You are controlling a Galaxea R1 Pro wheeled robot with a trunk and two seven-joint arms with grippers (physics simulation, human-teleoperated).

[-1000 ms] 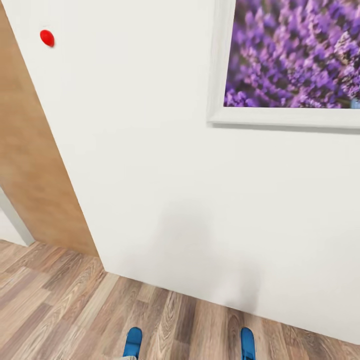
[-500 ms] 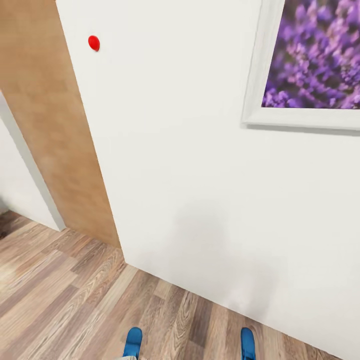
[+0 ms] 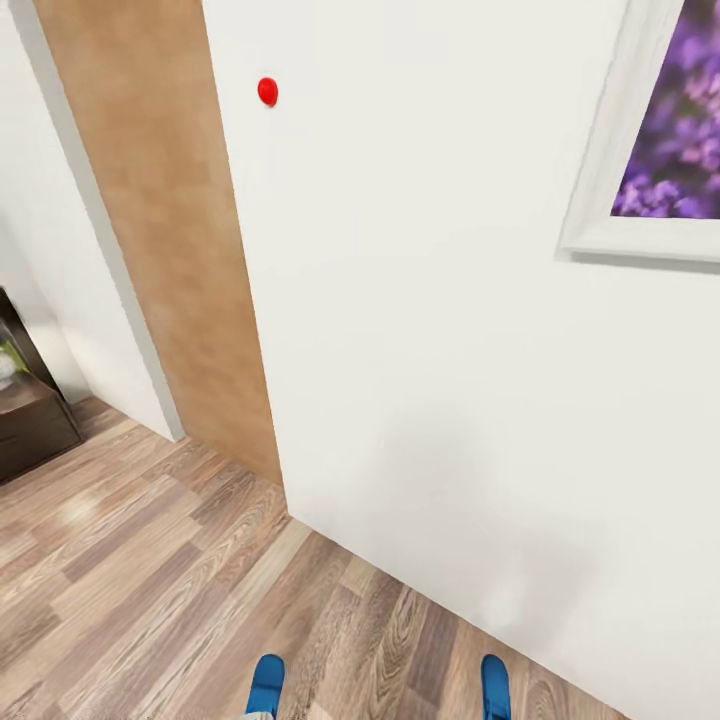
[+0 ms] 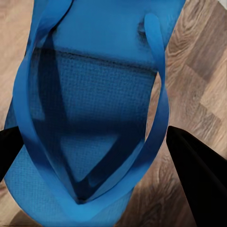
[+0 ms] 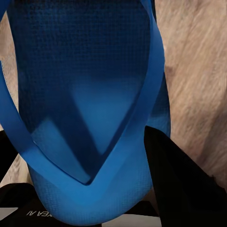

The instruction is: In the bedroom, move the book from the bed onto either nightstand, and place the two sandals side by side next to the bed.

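- Since a second ago the whole head view has swung: the red dot (image 3: pixel 267 91) and the wooden door (image 3: pixel 160 240) sit further right in the frame, the purple picture (image 3: pixel 672 150) has slid toward the right edge, and a dark wooden cabinet (image 3: pixel 30 420) has come in at the left edge. That is the camera turning, not the things moving.
- Both sandal tips keep their places at the bottom of the head view: the left sandal (image 3: pixel 266 683) at lower centre-left, the right sandal (image 3: pixel 495 686) at lower centre-right, well apart, over the wood-plank floor (image 3: pixel 150 560).
- White wall (image 3: pixel 420 380) fills the middle of the head view.
- In the left wrist view the left gripper (image 4: pixel 94 156) has its dark fingers (image 4: pixel 196 175) on either side of the left sandal (image 4: pixel 94 104), clamped about it.
- In the right wrist view the right gripper (image 5: pixel 90 161) likewise holds the right sandal (image 5: pixel 85 94) between its dark fingers (image 5: pixel 179 179), strap side toward the camera.
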